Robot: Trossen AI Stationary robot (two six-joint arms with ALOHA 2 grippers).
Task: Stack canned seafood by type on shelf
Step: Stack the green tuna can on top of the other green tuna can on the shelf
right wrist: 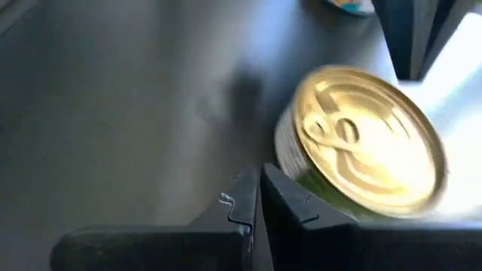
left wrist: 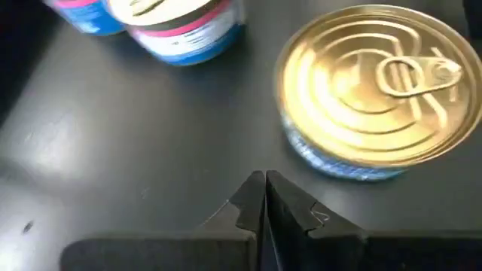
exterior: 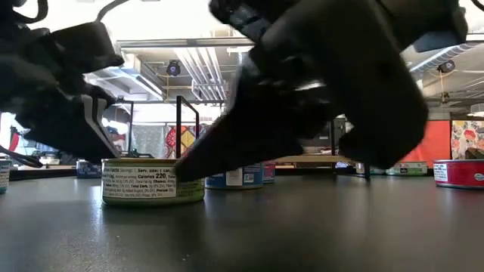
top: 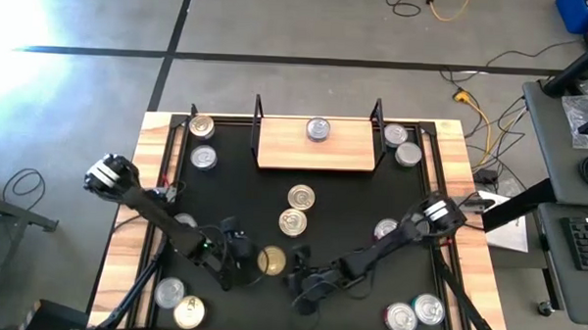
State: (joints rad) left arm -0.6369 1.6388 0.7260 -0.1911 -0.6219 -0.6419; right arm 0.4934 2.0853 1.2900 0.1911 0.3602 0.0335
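Both pincers are down low near the front of the black table (top: 274, 174), close together, and each has its fingers pressed together with nothing between them. The left pincer (top: 239, 266) sits just beside a gold-lidded tin (top: 271, 260), which lies between it and the right pincer (top: 302, 288); from the left wrist the shut fingertips (left wrist: 263, 188) point at the bare tabletop just short of that tin (left wrist: 376, 90), not touching it. From the right wrist the same gold lid (right wrist: 369, 139) lies just ahead of that arm's closed fingers (right wrist: 256, 192), with a green label showing on its side. At table height this tin (exterior: 153, 181) stands flat on the surface, the dark arms looming over it. Farther from the pincers, toward the back edge, stands the small wooden shelf (top: 316, 156) with black wire posts at its ends, and one silver-lidded tin (top: 318, 129) rests on it. Two more gold-lidded tins (top: 297, 209) sit on the table between the pincers and the shelf. Other tins are scattered toward the corners: some beside the shelf's left end (top: 201, 127), some by its right end (top: 401, 144), and more at the front left (top: 179, 303) and front right (top: 413, 314).
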